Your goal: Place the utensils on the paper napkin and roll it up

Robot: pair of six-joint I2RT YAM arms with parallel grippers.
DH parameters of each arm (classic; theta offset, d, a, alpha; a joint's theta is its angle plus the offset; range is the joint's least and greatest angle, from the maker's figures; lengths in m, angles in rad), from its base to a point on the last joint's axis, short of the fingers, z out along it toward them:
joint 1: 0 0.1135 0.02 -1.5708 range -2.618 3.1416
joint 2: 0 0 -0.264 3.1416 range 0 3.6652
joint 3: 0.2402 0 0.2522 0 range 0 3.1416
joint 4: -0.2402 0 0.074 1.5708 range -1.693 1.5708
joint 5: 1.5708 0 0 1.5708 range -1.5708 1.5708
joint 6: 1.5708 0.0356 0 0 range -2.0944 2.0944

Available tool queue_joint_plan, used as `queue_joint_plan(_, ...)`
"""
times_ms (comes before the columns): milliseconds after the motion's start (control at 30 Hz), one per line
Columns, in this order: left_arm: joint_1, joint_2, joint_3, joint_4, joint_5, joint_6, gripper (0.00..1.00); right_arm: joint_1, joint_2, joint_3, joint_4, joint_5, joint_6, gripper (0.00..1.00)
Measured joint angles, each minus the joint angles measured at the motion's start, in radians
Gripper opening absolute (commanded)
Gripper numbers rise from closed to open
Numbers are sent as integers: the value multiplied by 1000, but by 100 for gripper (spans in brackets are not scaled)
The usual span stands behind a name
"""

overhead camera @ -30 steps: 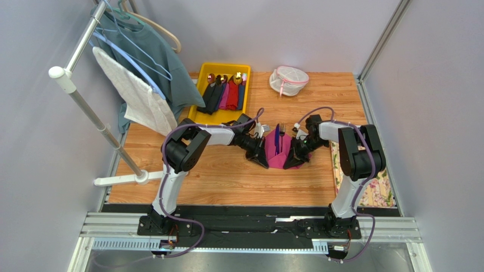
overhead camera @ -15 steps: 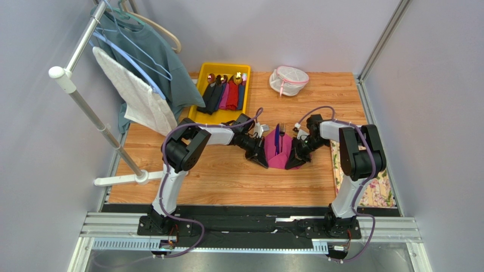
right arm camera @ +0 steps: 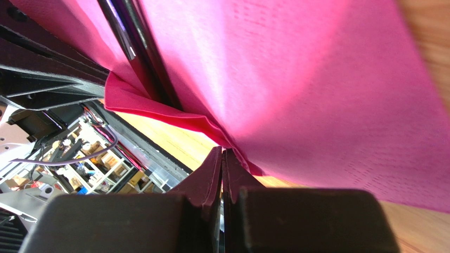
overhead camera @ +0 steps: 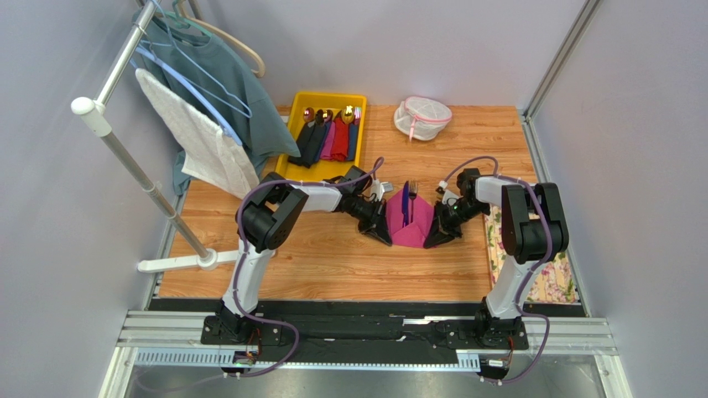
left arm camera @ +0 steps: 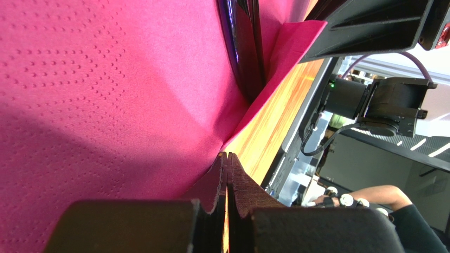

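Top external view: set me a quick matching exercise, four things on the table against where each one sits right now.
Things:
1. paper napkin
2. utensils
3. yellow tray
4. mesh pouch

Places:
A. far edge of the table, right of the tray
B. mid-table, pinched by left gripper and right gripper
C. lying along the napkin's middle
D. far edge, holding sleeved cutlery

Pairs: 1-B, 2-C, 3-D, 4-A
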Motion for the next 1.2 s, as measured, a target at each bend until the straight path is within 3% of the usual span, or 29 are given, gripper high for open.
queue_joint_plan(200, 2, 0, 0, 0, 0, 0, 1, -10, 0, 0, -5, 1, -7, 4)
queue_joint_plan(433, 11, -7, -43, 76, 33, -10, 11, -10, 0, 0, -3, 1, -3, 4)
queue_joint_plan(733, -9, -60, -80, 144, 29, -24, 12, -10, 0, 0, -2, 1, 8, 4)
queue_joint_plan(967, -23, -62, -42, 190, 26, -64, 23, -9, 0, 0, 0, 1, 20, 4)
queue_joint_plan(1200, -60, -30, 47, 266, 13, -136, 24, -5, 0, 0, 7, 0, 38, 4)
